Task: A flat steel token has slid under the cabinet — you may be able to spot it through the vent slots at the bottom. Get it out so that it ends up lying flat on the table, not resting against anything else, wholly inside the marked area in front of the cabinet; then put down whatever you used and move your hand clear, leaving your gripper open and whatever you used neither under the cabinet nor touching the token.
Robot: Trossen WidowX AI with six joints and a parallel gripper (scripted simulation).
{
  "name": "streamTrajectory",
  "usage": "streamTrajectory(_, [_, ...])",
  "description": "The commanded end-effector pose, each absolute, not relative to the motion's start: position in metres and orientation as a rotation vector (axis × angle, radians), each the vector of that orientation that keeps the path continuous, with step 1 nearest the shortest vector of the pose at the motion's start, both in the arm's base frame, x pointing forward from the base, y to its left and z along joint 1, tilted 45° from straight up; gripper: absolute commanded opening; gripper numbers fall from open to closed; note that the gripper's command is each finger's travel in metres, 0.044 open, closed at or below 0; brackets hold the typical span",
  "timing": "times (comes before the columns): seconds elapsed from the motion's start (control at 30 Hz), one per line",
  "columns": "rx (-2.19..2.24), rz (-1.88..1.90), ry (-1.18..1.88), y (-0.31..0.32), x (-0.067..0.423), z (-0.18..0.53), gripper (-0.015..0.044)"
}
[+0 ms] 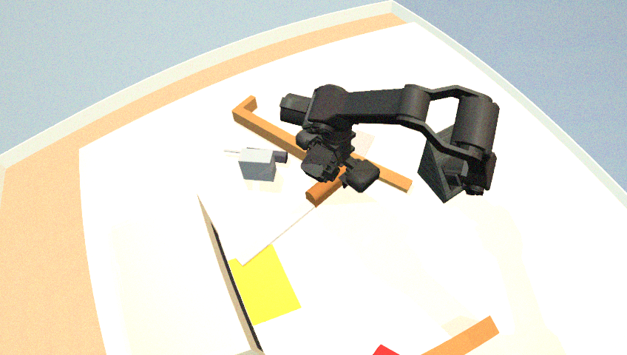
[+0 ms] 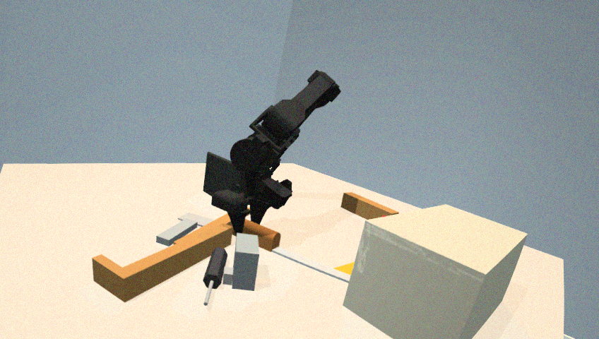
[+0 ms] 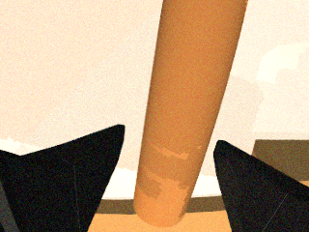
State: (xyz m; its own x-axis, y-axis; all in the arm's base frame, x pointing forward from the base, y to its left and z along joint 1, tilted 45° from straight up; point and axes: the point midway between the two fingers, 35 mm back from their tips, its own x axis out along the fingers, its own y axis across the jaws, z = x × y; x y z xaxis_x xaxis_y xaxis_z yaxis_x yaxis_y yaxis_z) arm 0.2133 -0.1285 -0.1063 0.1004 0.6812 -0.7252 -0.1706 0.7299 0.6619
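Matte black blocky arm (image 1: pixel 373 105)

The cabinet (image 2: pixel 420 268) hides the token; vent slots unseen.

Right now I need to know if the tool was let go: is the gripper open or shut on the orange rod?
Open. The wrist view shows gaps between the rod and both fingers.

a grey block (image 2: pixel 246 260) is standing near a dark screwdriver (image 2: pixel 215 267), a flat grey t-piece (image 2: pixel 179 229) is lying behind, and a red patch (image 1: pixel 385 350) is showing
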Motion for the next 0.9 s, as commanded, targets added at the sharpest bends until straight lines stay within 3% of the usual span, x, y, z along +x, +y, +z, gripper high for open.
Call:
streamTrajectory(0.0, [0.472,0.664,1.330,-0.1282,0.2132,-0.1066,0.0270])
streamTrajectory(0.4, [0.473,0.663,1.331,-0.1256,0.2123,-0.1094,0.0270])
streamTrajectory(0.53, [0.466,0.663,1.330,-0.1277,0.2132,-0.1081,0.0165])
streamTrajectory(0.87, [0.466,0.663,1.330,-0.1277,0.2132,-0.1081,0.0079])
